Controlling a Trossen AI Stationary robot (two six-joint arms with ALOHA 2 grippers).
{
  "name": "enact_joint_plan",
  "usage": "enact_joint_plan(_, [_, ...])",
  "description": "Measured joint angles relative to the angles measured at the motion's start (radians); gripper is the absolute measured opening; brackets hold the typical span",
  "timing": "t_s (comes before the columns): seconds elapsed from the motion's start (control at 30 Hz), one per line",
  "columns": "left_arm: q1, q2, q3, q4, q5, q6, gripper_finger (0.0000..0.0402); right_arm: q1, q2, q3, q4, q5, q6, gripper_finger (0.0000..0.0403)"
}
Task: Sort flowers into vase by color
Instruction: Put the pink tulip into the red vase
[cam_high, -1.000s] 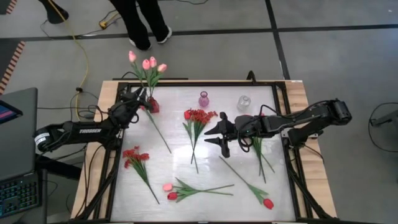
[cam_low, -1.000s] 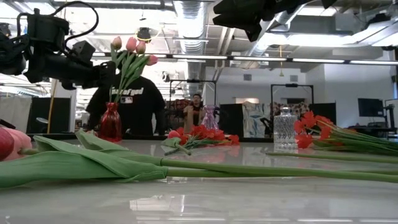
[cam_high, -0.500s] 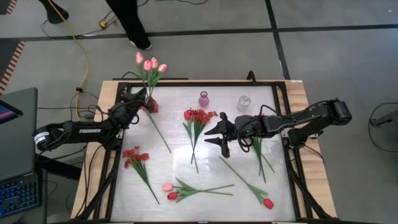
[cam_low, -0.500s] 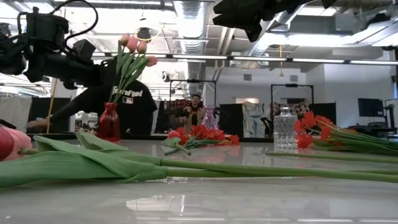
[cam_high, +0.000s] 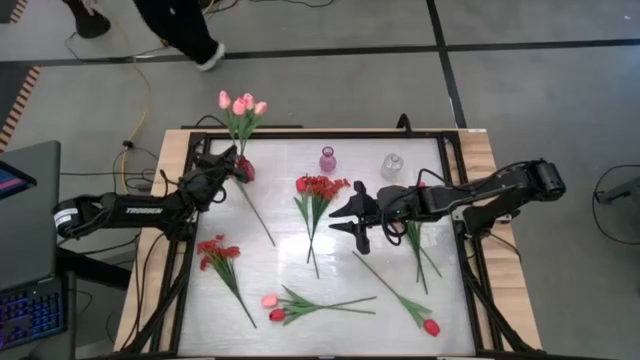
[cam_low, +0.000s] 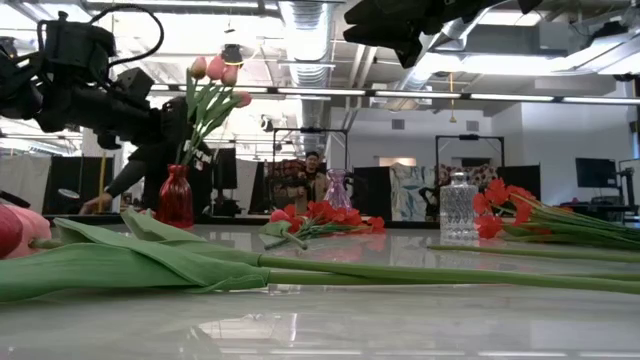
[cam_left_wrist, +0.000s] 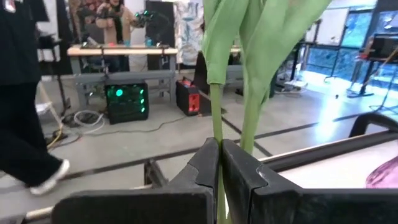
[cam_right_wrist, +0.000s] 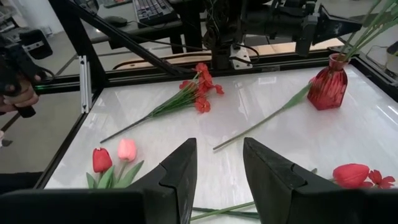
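Pink tulips (cam_high: 240, 104) stand upright in a red vase (cam_high: 245, 170) at the table's far left. My left gripper (cam_high: 234, 161) is beside the vase, level, shut on a tulip stem above the vase's neck (cam_low: 178, 170). My right gripper (cam_high: 352, 222) hangs open above the middle of the table, with nothing between its fingers (cam_right_wrist: 177, 171). Loose flowers lie flat on the table. They are two sprays of red blossoms (cam_high: 318, 187) (cam_high: 216, 250), a pink and a red tulip (cam_high: 272, 307), and a red tulip (cam_high: 431, 327). My left gripper pinches one green stem (cam_left_wrist: 216, 134) of the pink tulips between its two fingers. The fingers come level from the table's left side and lie across the stem. The stem stands upright, its lower end in the red vase. A second stem (cam_left_wrist: 250, 118) passes just outside one finger.
A purple vase (cam_high: 328, 159) and a clear glass vase (cam_high: 392, 165) stand at the far middle. A long stem (cam_high: 258, 212) lies slanting from the red vase. Another flower's stems (cam_high: 418, 245) lie under my right arm. A person walks on the floor beyond the table's far edge.
The pink tulip heads have drawn closer together: the outermost bloom on the left has swung in toward the others, while the vase has stayed in place. The person behind the table has walked toward the left.
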Motion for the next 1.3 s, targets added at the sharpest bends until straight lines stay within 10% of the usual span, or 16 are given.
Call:
enact_joint_plan(0.6, [-0.020, 0.000, -0.008, -0.109, -0.006, -0.112, 0.0005, 0.000, 0.000, 0.000, -0.003, 0.000, 0.003, 0.0159])
enact_joint_plan(1.3, [-0.031, -0.017, -0.002, -0.110, 0.018, -0.026, 0.0174, 0.000, 0.000, 0.000, -0.003, -0.001, 0.003, 0.0159])
